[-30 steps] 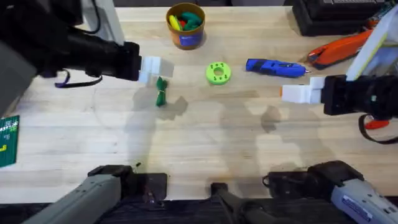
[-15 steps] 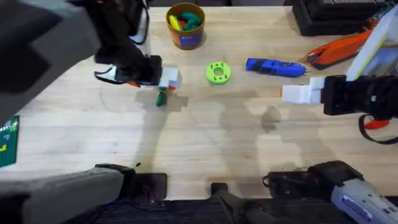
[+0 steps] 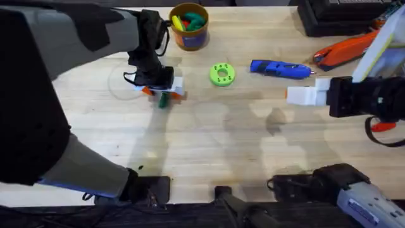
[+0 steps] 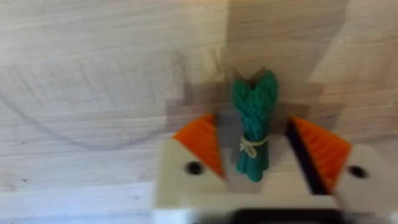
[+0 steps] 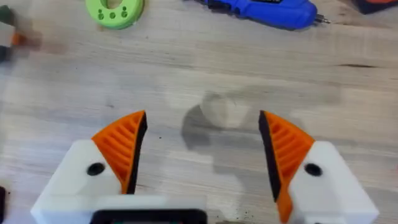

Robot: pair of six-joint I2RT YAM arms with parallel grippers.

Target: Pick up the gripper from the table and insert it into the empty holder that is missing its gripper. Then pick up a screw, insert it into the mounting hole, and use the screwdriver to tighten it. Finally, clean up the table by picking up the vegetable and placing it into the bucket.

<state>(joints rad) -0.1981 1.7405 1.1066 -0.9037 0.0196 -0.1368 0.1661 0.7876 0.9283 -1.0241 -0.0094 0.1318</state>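
Left arm reaches across the light wooden table (image 3: 209,145), large and dark in the overhead view, its left gripper (image 3: 162,92) down over the vegetable (image 3: 163,99), a small dark green leafy bundle tied at the middle with pale string. Left wrist view: the bundle (image 4: 254,127) lies flat on the wood between the two white fingers with orange ribbed pads (image 4: 202,144), which stand spread on either side of it; contact with either pad cannot be told. The bucket (image 3: 188,26), a small round orange-yellow cup with a dark blue label band, stands near the far edge, beyond the left gripper, holding yellow, red and green pieces. A lime-green plastic ring with holes (image 3: 221,74) lies to the right of the vegetable, apart from it. The screwdriver (image 3: 280,68), a blue pen-shaped electric tool with a silver tip, lies on its side right of the ring. Right gripper (image 3: 292,95) hangs over bare wood at the right side, below the screwdriver in the overhead view; right wrist view shows its orange-padded fingers (image 5: 122,144) wide apart, holding nothing, with ring (image 5: 114,11) and screwdriver (image 5: 261,9) beyond them.
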